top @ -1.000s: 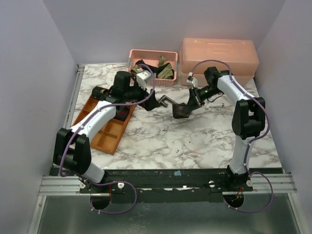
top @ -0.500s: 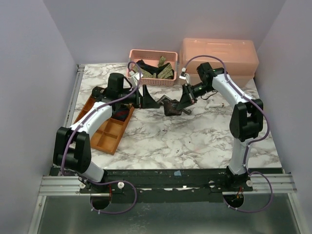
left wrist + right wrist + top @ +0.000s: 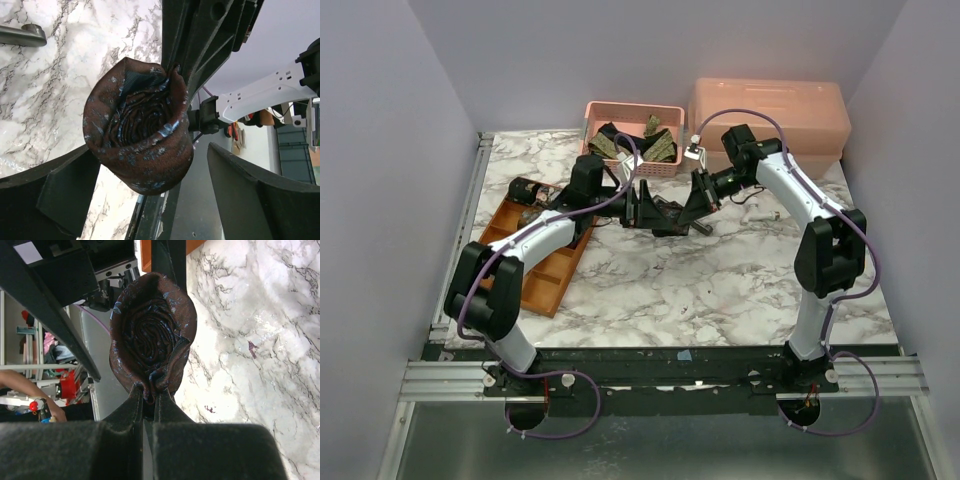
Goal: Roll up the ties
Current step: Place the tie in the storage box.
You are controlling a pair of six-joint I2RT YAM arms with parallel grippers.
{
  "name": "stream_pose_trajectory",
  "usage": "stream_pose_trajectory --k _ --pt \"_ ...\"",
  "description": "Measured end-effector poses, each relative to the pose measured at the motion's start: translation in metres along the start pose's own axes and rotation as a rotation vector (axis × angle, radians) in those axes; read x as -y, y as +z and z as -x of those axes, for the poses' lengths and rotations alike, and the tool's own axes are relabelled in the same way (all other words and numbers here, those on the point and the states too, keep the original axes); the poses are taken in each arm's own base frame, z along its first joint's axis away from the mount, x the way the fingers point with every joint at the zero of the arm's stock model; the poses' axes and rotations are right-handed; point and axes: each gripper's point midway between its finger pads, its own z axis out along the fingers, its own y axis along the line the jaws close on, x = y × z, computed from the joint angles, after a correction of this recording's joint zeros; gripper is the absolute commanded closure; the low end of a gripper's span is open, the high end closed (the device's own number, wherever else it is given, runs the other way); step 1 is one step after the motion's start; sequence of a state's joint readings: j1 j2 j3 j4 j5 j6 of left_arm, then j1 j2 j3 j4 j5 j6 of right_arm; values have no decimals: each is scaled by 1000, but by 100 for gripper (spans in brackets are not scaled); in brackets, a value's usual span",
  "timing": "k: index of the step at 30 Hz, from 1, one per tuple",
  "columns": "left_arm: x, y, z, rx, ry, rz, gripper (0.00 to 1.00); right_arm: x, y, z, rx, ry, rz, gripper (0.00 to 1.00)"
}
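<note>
Now that the left tool (image 3: 150, 187) has swung across from the tray (image 3: 545, 275) side, its fingers stand apart on either side of the rolled brown tie (image 3: 140, 125), seemingly not touching it. The right tool (image 3: 148, 402) is clamped on the coil's edge, holding it just ahead of its tips, over the bench (image 3: 720, 280). A second earlier the two tools were well apart; now they meet, so a handover of this finished roll looks close.
</note>
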State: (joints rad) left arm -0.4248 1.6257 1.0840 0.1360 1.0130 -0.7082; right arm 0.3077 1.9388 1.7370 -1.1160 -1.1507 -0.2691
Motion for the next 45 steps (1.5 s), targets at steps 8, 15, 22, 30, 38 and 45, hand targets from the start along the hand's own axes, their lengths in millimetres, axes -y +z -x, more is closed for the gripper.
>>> stream_pose_trajectory --k 8,15,22,30,38,45 --pt "0 9 3 3 -37 -41 39 -2 0 -1 2 2 12 100" --pt "4 9 2 11 -64 -71 28 -5 -1 -2 6 9 14 100" --pt "1 12 3 9 -95 -82 53 -4 0 -3 9 17 7 100" --pt "1 13 2 3 -103 -91 100 -3 -1 -3 8 31 0 75" --pt "-2 12 -1 -9 -100 -82 100 1 -1 -6 1 43 -24 46" --pt "-15 -7 1 -18 -79 -14 100 7 -1 -7 -6 40 -58 6"
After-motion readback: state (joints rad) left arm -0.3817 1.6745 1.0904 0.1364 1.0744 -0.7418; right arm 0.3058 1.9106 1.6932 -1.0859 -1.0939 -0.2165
